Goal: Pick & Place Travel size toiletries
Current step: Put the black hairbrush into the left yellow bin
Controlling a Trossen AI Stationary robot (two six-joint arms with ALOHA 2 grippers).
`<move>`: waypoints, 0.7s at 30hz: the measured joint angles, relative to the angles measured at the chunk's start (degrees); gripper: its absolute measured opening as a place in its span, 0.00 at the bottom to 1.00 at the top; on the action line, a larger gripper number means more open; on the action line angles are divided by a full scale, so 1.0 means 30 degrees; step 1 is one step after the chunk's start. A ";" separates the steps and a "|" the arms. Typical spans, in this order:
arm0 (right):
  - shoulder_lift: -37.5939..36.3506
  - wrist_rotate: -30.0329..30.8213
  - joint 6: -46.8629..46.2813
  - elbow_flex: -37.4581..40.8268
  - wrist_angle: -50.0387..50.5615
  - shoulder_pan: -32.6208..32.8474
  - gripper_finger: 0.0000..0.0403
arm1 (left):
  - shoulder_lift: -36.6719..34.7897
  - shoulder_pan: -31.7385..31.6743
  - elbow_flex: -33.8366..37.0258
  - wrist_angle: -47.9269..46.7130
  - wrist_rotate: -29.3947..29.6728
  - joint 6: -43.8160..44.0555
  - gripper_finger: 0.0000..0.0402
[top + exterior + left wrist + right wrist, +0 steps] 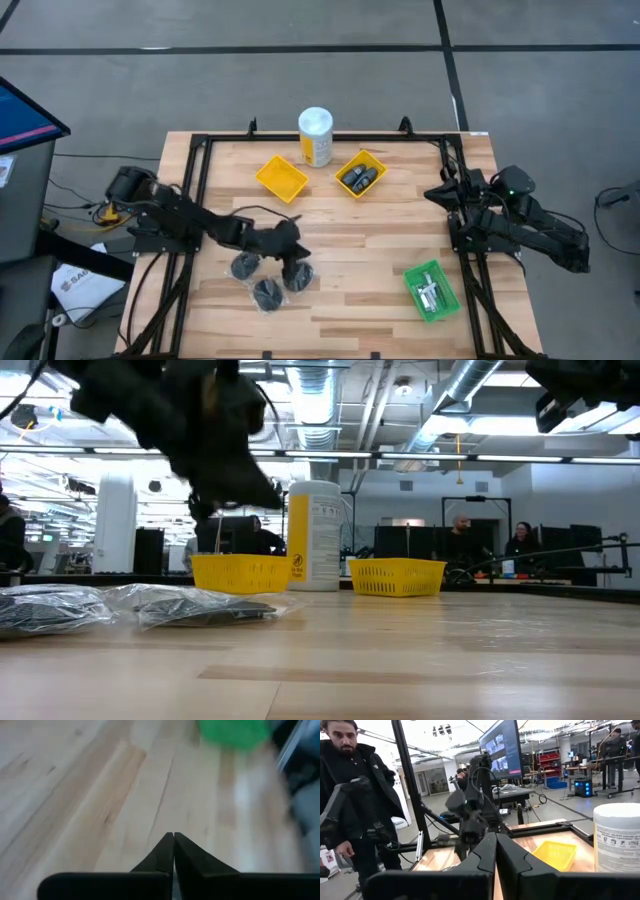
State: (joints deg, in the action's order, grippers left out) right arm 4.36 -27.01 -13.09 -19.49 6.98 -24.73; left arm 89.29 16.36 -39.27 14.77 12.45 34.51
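Observation:
Three dark grey discs in clear wrap (268, 293) lie flat on the table at the near left; two of them show in the low view (200, 610). My left gripper (296, 238) hovers just beyond them, shut and empty, and its wrist view (173, 836) shows bare wood under it and a green tray at the top edge. Two black oblong pieces (360, 178) lie in the right yellow tray (378, 162). Small silver pieces (430, 293) lie in the green tray (445, 300). My right gripper (433, 193) waits shut at the right edge and also shows in its wrist view (495, 836).
A tall white canister with a partly yellow label stands at the far middle between the two yellow trays; the left tray (281, 178) holds nothing. A black frame (200, 150) borders the table. A person in dark clothes (350, 795) stands beyond the left side.

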 joint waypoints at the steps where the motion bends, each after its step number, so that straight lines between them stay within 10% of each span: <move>1: 0.0000 0.0004 -0.0071 0.0000 0.0001 0.0000 0.01 | -0.0593 -0.0004 0.0057 -0.0271 0.0035 0.1131 0.01; 9: 0.0000 0.0002 -0.0178 0.0000 0.0001 0.0000 0.01 | -0.3772 0.0911 0.0264 -0.6722 -0.3382 0.9008 0.06; 21: 0.0000 0.0002 -0.0172 0.0007 0.0111 0.0000 0.01 | -0.3725 0.3536 0.0250 -0.6794 -0.4085 0.4993 0.53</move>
State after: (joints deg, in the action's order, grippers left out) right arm 4.36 -27.00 -13.61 -19.46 7.31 -24.73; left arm 78.11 26.97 -38.52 -5.61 0.20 49.49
